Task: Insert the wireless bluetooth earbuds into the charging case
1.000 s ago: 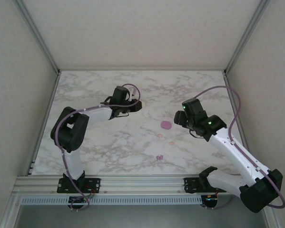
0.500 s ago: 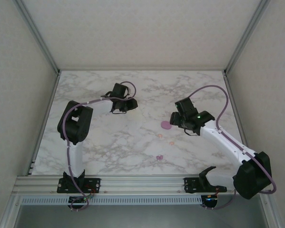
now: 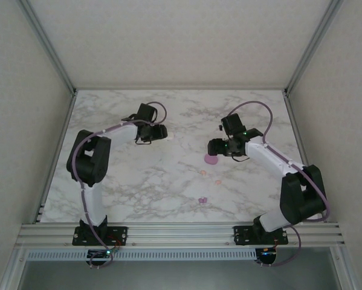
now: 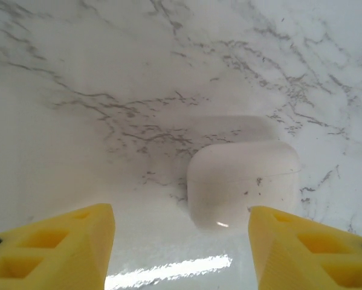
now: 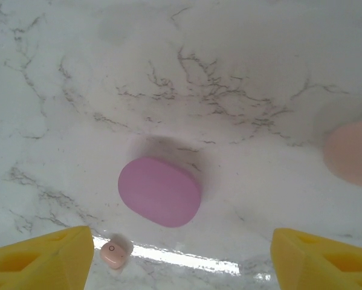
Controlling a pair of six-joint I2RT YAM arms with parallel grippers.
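While the marble counter (image 3: 181, 115) is carrying everything, the left arm (image 3: 102, 148) is reaching over its far left part and the right arm (image 3: 271, 160) is bending in over its middle right. The left claw (image 4: 181, 241) is gaping wide, its yellow fingers (image 4: 54, 241) standing apart with nothing between them, and a shut white case (image 4: 242, 181) is lying on the counter just beyond them, untouched. The right claw (image 5: 181, 257) is also spreading wide, gripping nothing, and is hanging over a shut purple case (image 5: 159, 191). A blurred peach-pink rounded thing (image 5: 352, 151) is sitting well apart from that case. One peach-pink earbud (image 5: 113, 254) is lying loose just beside the purple case; in the top view another peach-pink one (image 3: 217, 180) and some purple buds (image 3: 202, 199) are lying loose nearer the arms' bases
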